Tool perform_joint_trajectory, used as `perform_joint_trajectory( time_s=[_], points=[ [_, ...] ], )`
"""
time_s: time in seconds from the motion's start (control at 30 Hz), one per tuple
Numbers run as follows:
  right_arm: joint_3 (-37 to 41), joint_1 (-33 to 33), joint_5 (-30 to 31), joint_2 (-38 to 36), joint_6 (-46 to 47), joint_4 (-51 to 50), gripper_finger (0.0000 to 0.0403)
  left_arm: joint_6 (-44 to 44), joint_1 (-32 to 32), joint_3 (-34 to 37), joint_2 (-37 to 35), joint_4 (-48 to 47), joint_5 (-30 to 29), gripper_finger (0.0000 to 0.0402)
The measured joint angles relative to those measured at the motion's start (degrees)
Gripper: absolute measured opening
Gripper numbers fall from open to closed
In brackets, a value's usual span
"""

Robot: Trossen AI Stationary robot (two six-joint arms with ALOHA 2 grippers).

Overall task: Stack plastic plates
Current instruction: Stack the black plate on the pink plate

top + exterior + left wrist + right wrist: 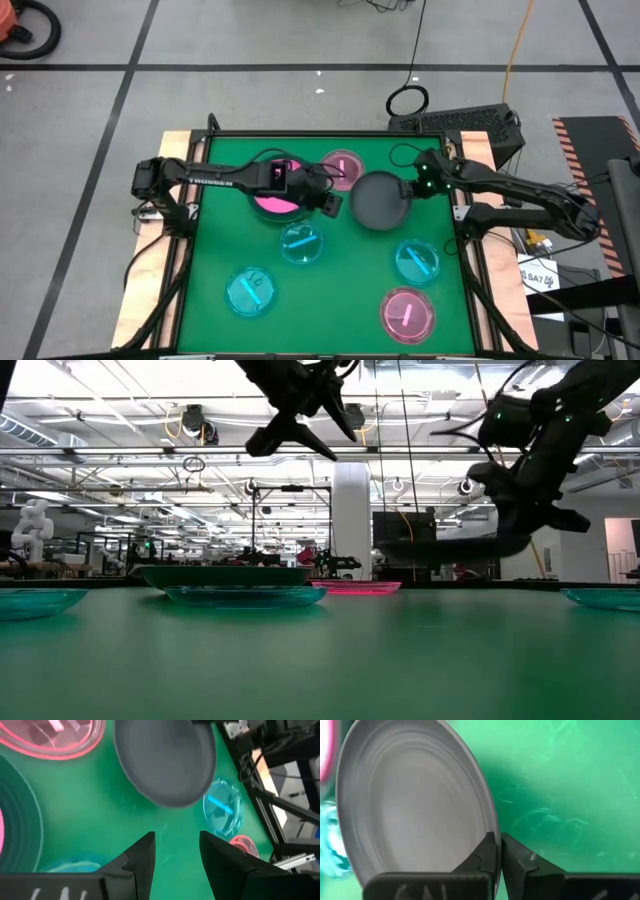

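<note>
A dark grey plate (378,202) is held above the table's middle by my right gripper (413,188), which is shut on it; the low view shows this plate (440,548) lifted clear. My left gripper (331,204) hovers open just left of it, high over the table (300,422). A bright pink plate (272,203) lies in a dark green plate (254,205). Translucent pink plates rest flat at the far middle (342,168) and near right (408,312). Three cyan plates (302,243), (250,291), (416,260) lie flat on the mat. My right gripper pinches the dark grey plate's rim (492,827) on the side facing the table's right edge, one finger on the plate's hollow face and one on its outer face. The fingers (485,852) come from the table's right. The plate is lifted clear, roughly level (440,548).
The green mat (350,290) covers the table inside a dark frame (470,260). Bare mat lies under the held plate and in the near middle. Cables and a black mesh-covered case sit beyond the far right corner.
</note>
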State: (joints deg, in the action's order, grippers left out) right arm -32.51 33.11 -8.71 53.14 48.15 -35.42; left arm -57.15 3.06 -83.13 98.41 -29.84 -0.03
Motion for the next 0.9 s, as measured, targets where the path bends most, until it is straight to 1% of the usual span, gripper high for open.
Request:
perform_joint_trajectory(
  time_s=[0.1, 0.17, 0.23, 0.37, 0.47, 0.57, 0.67, 0.7, 0.83, 0.9],
  points=[
    [-1.15, -1.72, 0.85, -1.42, 2.20, 0.23, 0.0008, 1.15, 1.22, 0.00, 0.00, 2.17, 0.01, 0.0174],
    [-1.95, -2.74, 1.73, -1.91, 3.23, 0.15, 0.0008, 1.13, 2.15, 0.00, 0.00, 3.47, 0.01, 0.0198],
    [-3.05, -3.61, 2.59, -1.89, 3.76, 0.10, 0.0008, 0.59, 3.03, -0.28, 0.00, 3.92, -0.01, 0.0229],
    [-4.89, -5.13, 3.36, -1.81, 5.71, 0.97, 0.0008, 0.06, 4.71, -3.96, 0.02, 0.26, 0.00, 0.0298],
    [-6.01, -6.22, 5.14, -1.79, 7.18, 1.22, 0.0008, 0.26, 5.85, -6.94, 0.00, -6.05, -0.94, 0.0334],
    [-7.17, -7.09, 5.90, -1.79, 8.54, 1.85, 0.0008, 3.33, 7.14, -10.04, 0.03, -12.38, -3.06, 0.0345],
    [-7.61, -7.85, 5.88, -1.79, 10.87, 4.26, 0.0008, 4.95, 8.73, -12.44, -0.02, -17.18, -3.03, 0.0346],
    [-7.76, -8.14, 5.90, -1.79, 11.69, 4.99, 0.0008, 5.63, 9.25, -12.82, -0.02, -17.75, -2.79, 0.0346],
    [-8.16, -8.96, 6.09, -1.57, 14.24, 9.91, 0.0008, 6.13, 10.99, -13.11, 0.00, -16.29, 1.22, 0.0346],
    [-8.16, -9.23, 7.01, -1.57, 15.16, 11.71, 0.0008, 6.15, 11.36, -13.11, 0.00, -16.55, 1.46, 0.0346]
  ],
)
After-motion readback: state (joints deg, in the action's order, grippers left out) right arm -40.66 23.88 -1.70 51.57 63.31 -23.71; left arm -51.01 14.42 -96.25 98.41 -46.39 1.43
